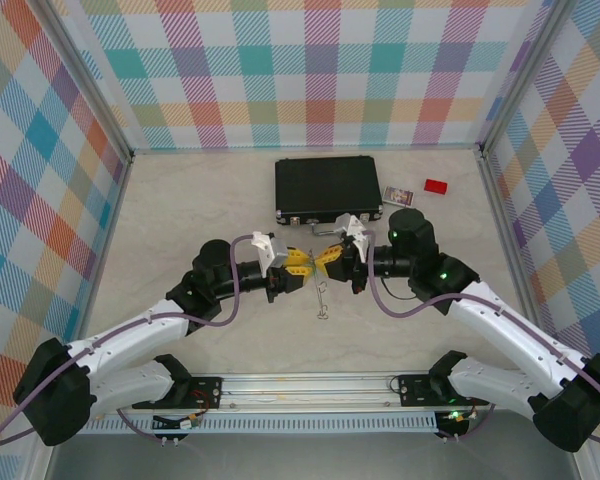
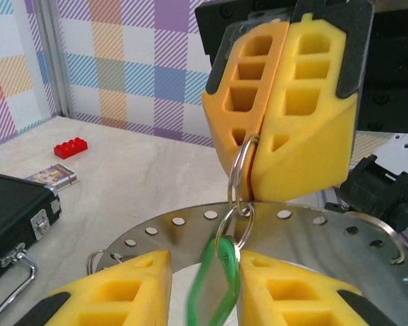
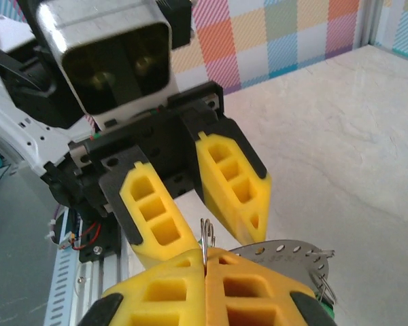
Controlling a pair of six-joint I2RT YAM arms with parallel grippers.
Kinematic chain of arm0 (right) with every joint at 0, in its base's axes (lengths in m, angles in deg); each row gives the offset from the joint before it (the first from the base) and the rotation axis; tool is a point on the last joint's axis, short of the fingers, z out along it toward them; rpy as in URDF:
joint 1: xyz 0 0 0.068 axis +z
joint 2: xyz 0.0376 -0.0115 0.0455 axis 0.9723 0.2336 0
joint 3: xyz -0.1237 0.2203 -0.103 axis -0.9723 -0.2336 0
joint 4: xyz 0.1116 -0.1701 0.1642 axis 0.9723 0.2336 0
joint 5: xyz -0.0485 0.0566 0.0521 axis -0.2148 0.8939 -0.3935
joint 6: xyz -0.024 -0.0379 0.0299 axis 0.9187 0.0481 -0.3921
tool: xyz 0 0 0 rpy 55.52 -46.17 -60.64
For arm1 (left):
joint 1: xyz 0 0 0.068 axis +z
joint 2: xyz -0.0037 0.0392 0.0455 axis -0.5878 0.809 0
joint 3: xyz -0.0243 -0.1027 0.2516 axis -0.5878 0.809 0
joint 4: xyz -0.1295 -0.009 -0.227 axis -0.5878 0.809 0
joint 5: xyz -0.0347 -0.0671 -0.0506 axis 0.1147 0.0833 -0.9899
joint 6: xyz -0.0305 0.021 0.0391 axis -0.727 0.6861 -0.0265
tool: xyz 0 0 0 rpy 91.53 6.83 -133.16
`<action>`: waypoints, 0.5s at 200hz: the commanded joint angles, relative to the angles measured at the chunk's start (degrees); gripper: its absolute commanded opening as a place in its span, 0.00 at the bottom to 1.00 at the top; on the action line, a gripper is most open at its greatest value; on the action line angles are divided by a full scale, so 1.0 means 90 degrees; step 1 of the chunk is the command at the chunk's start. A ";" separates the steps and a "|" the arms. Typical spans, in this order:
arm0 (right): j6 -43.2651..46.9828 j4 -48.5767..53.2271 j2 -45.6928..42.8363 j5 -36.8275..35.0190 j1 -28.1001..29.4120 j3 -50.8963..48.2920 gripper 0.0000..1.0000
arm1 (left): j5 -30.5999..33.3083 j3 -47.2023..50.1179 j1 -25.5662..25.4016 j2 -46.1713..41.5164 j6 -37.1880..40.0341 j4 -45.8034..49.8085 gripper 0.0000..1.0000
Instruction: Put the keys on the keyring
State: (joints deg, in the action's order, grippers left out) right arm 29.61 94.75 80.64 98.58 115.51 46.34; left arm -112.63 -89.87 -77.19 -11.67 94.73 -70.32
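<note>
- Left gripper [image 1: 302,263], just in front of the black case [image 1: 327,188]: fingers partly apart, one of the keys [image 2: 230,282] hanging between them, contact unclear.
- Keyring [image 2: 313,227], there too: hanging upright, its near edge hidden.
- Right gripper [image 1: 324,258]: clamped on a small wire ring [image 2: 239,170].
- Case closed, contents hidden.

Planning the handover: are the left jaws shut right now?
No, the left gripper's jaws stand clearly apart in the right wrist view.

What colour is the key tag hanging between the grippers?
Bright green. The key tag shows best in the left wrist view.
</note>
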 commanded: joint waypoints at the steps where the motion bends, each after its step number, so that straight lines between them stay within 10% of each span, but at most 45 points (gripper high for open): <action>1: -0.0328 -0.0711 -0.0136 0.0442 -0.0020 -0.0068 0.00 | -0.0204 -0.0081 -0.0028 0.0039 -0.0128 -0.0438 0.28; 100: -0.0478 -0.1024 -0.0304 0.0441 -0.0103 -0.0281 0.00 | -0.0575 0.0077 -0.0032 0.0025 -0.0321 -0.0739 0.07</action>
State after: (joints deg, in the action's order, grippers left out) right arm 26.27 89.25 79.24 100.85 114.99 44.53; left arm -116.06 -89.82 -77.19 -9.86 92.50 -73.68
